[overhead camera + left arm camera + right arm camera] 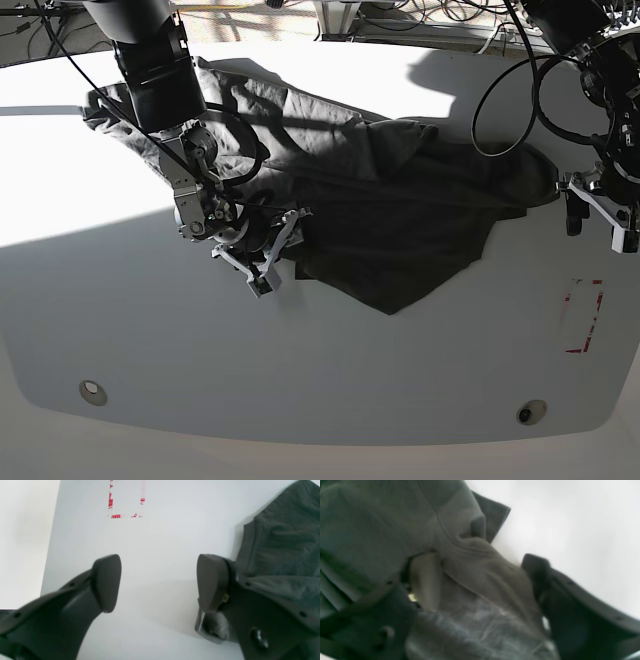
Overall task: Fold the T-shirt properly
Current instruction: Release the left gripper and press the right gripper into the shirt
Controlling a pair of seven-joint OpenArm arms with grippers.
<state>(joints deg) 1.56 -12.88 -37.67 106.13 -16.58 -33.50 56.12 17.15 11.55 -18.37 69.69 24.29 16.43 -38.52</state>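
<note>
The T-shirt is dark charcoal cloth, spread wrinkled across the middle of the white table. My right gripper is at the shirt's lower left edge. In the right wrist view my right gripper is open, with bunched shirt cloth lying between its fingers. My left gripper is by the shirt's right end. In the left wrist view it is open and empty over bare table, with a shirt sleeve just beside and behind its right finger.
A red tape rectangle marks the table at the right; it shows ahead of the left gripper in the left wrist view. Two round fittings sit near the front edge. Cables hang at the back right.
</note>
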